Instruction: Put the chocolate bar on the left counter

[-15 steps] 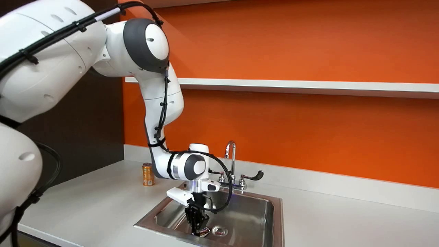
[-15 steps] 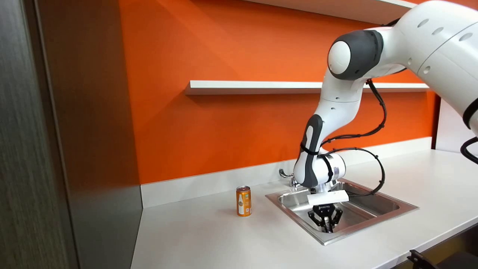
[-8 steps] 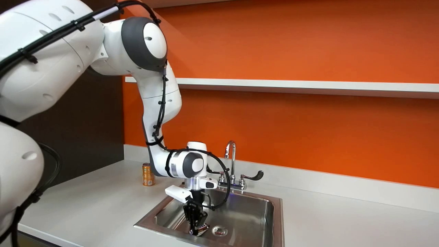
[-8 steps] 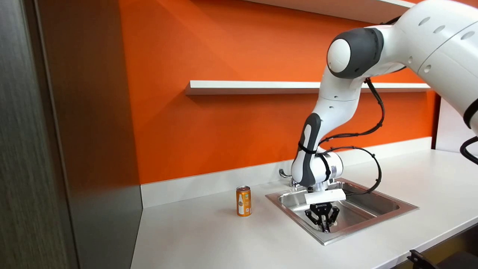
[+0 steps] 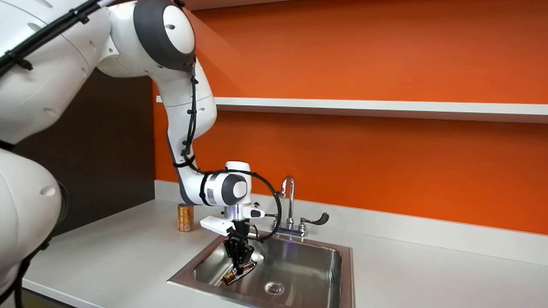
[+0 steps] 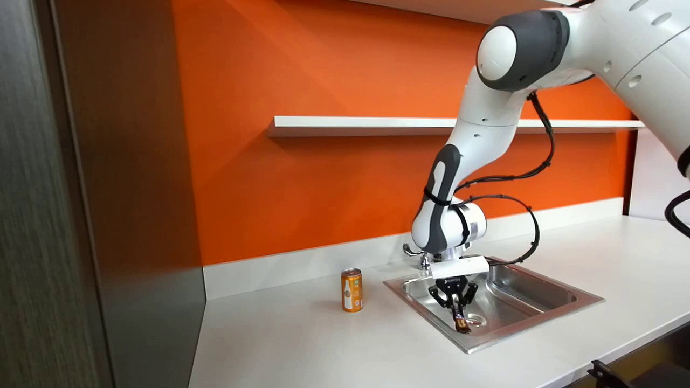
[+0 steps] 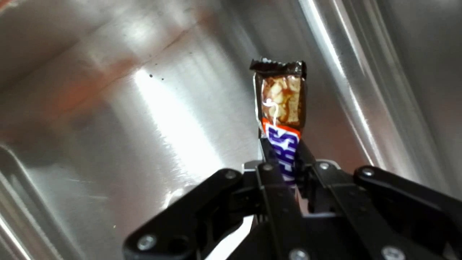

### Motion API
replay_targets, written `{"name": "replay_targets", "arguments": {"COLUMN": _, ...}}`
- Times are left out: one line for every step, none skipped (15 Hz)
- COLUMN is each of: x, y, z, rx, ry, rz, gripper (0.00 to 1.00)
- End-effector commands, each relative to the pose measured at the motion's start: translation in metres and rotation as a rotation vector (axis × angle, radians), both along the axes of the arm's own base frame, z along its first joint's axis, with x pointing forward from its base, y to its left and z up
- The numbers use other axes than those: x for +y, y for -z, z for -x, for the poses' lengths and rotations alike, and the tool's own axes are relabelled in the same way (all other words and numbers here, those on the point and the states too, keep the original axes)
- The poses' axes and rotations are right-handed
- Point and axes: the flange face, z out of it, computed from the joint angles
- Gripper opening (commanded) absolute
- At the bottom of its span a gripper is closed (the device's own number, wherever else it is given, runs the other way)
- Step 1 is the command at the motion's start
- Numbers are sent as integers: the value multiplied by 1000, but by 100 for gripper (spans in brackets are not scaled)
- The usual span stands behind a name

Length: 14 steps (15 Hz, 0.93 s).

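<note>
Gripper (image 7: 286, 153) was clenched on the chocolate bar (image 7: 283, 101), pinching it from both long sides. Wrist view: crimped dark end stuck out toward 12 o'clock, nut-and-caramel picture below it, then blue-purple letters on white, rest hidden by the gripper. Bar was within the sink (image 5: 346, 273) outline in both exterior views — touching the steel or not, couldn't tell. In an exterior view it was tilted along the 8-to-2 o'clock line, with the drain (image 5: 274, 288) at 4 o'clock of the gripper. The left counter (image 5: 120, 256), pale grey-white, was at 9 o'clock of the bar in both exterior views; an orange can (image 6: 352, 291) stood upright on it, well apart from the gripper. Chrome faucet (image 5: 291, 205) was at 12 o'clock of the sink in an exterior view. White arm (image 6: 490, 124) ran down to the gripper from between 1 and 2 o'clock in an exterior view. Orange wall (image 6: 323, 194) was behind, white shelf (image 6: 366, 122) against it at 12 o'clock of the can — dark brown panel (image 6: 129, 199) toward 9 o'clock of that view
</note>
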Motion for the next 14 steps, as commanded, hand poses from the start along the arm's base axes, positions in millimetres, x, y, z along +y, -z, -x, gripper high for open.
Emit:
{"name": "replay_targets", "arguments": {"x": 8, "y": -37, "z": 14, "rx": -11, "ry": -15, "rz": 13, "gripper": 4}}
{"name": "replay_targets", "arguments": {"x": 10, "y": -44, "z": 16, "rx": -16, "ry": -25, "rz": 13, "gripper": 4}}
{"name": "replay_targets", "arguments": {"x": 12, "y": -52, "z": 19, "rx": -23, "ry": -34, "rz": 16, "gripper": 4}}
{"name": "replay_targets", "arguments": {"x": 15, "y": -59, "z": 21, "rx": -25, "ry": -48, "rz": 18, "gripper": 4}}
{"name": "replay_targets", "arguments": {"x": 17, "y": -66, "z": 23, "rx": -26, "ry": -65, "rz": 21, "gripper": 4}}
{"name": "replay_targets", "arguments": {"x": 20, "y": -72, "z": 25, "rx": -27, "ry": -84, "rz": 22, "gripper": 4}}
{"name": "replay_targets", "arguments": {"x": 24, "y": -79, "z": 28, "rx": -33, "ry": -115, "rz": 25, "gripper": 4}}
{"name": "replay_targets", "arguments": {"x": 28, "y": -85, "z": 30, "rx": -31, "ry": -157, "rz": 24, "gripper": 4}}
{"name": "replay_targets", "arguments": {"x": 31, "y": -90, "z": 31, "rx": -28, "ry": -194, "rz": 23, "gripper": 4}}
{"name": "replay_targets", "arguments": {"x": 36, "y": -94, "z": 33, "rx": -21, "ry": -229, "rz": 24, "gripper": 4}}
{"name": "replay_targets", "arguments": {"x": 41, "y": -98, "z": 34, "rx": -12, "ry": -268, "rz": 25, "gripper": 4}}
{"name": "replay_targets", "arguments": {"x": 48, "y": -102, "z": 36, "rx": -1, "ry": -310, "rz": 24, "gripper": 4}}
{"name": "replay_targets", "arguments": {"x": 57, "y": -105, "z": 37, "rx": 12, "ry": -363, "rz": 22, "gripper": 4}}
{"name": "replay_targets", "arguments": {"x": 65, "y": -107, "z": 38, "rx": 20, "ry": -408, "rz": 28, "gripper": 4}}
